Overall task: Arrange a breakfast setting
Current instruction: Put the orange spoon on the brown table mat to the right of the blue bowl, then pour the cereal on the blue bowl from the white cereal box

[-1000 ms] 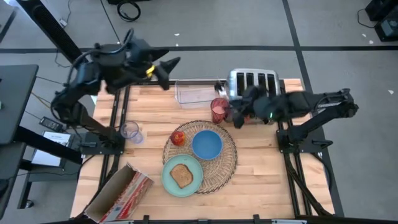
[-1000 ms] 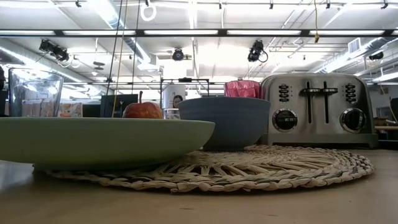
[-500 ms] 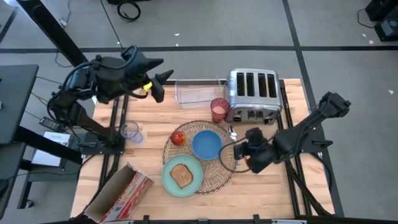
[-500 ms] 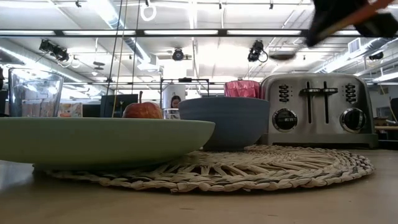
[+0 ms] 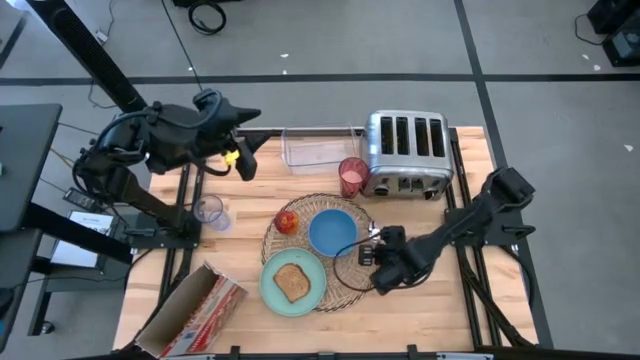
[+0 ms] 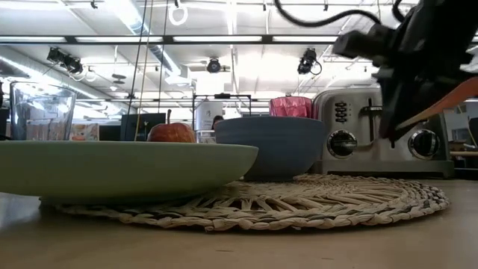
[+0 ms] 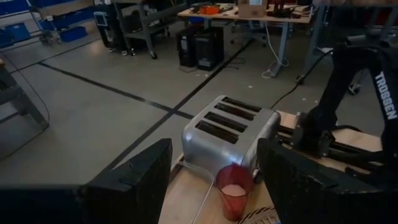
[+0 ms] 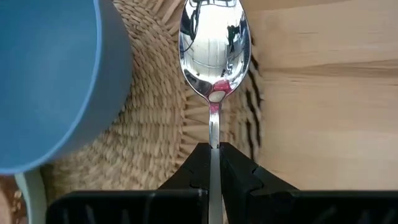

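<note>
The right gripper (image 5: 372,254) has swung down from beside the toaster (image 5: 405,152) in the last second and is now hovering low over the 3 o'clock edge of the wicker placemat (image 5: 352,275), just beside the blue bowl (image 5: 332,232). Its fingers are pinching the spoon (image 8: 213,38) by the stem, and in the low view the orange handle is sticking out behind them. The spoon's bowl is hanging over the mat's rim, where weave meets bare wood. To my eye that means the utensil is the last piece coming in, and it is about to be laid beside the bowl.

The left gripper (image 5: 243,160) is pulling back, hanging above the table's 11 o'clock corner, well apart from the setting; its fingers are spread and holding nothing.

The rest of the setting is already sitting in place: the mint-green plate (image 5: 272,283) with the toast slice (image 5: 292,282) at 7 o'clock of the mat, the red apple (image 5: 287,221) at 10 o'clock, the pink cup (image 5: 352,177) at 12 o'clock, just off the mat and near the toaster.

The wooden table (image 5: 440,310) is also carrying a clear bin (image 5: 318,150), a clear glass (image 5: 209,211) and a cardboard box (image 5: 190,310). Beyond it, grey floor with dark tape lines, and ceiling lights are glaring overhead.
</note>
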Robot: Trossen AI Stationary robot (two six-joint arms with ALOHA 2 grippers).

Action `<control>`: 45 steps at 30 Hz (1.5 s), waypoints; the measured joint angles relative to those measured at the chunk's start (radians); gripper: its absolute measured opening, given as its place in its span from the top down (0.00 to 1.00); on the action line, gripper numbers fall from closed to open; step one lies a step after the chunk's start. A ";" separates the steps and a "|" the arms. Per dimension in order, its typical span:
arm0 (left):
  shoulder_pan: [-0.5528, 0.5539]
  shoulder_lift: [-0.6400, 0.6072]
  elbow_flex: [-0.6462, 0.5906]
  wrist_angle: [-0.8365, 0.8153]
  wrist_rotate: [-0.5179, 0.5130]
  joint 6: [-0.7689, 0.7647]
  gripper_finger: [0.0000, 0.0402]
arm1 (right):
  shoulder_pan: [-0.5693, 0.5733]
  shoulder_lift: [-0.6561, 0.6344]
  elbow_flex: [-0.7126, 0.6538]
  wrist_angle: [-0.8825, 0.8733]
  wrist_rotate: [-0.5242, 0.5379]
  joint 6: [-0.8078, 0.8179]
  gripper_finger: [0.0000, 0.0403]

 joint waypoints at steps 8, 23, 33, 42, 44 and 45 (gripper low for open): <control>-0.002 0.000 0.000 0.003 0.000 -0.024 0.40 | -0.062 0.079 0.000 0.127 0.001 -0.072 0.95; -0.002 0.000 0.000 0.008 0.005 -0.025 0.40 | -0.113 0.113 0.000 0.139 -0.032 -0.056 0.88; -0.049 0.000 0.000 0.018 0.140 -0.049 0.40 | -0.130 0.112 0.000 0.140 -0.079 -0.062 0.84; -0.183 -0.005 0.001 -0.028 0.158 -0.039 0.40 | -0.110 0.001 0.000 0.056 -0.134 -0.262 0.82; -0.220 -0.005 0.001 -0.074 0.158 -0.046 0.40 | -0.099 -0.051 0.000 0.030 -0.109 -0.329 0.82; -0.242 -0.005 0.001 -0.106 0.158 -0.056 0.40 | -0.093 -0.078 0.000 0.027 -0.090 -0.385 0.82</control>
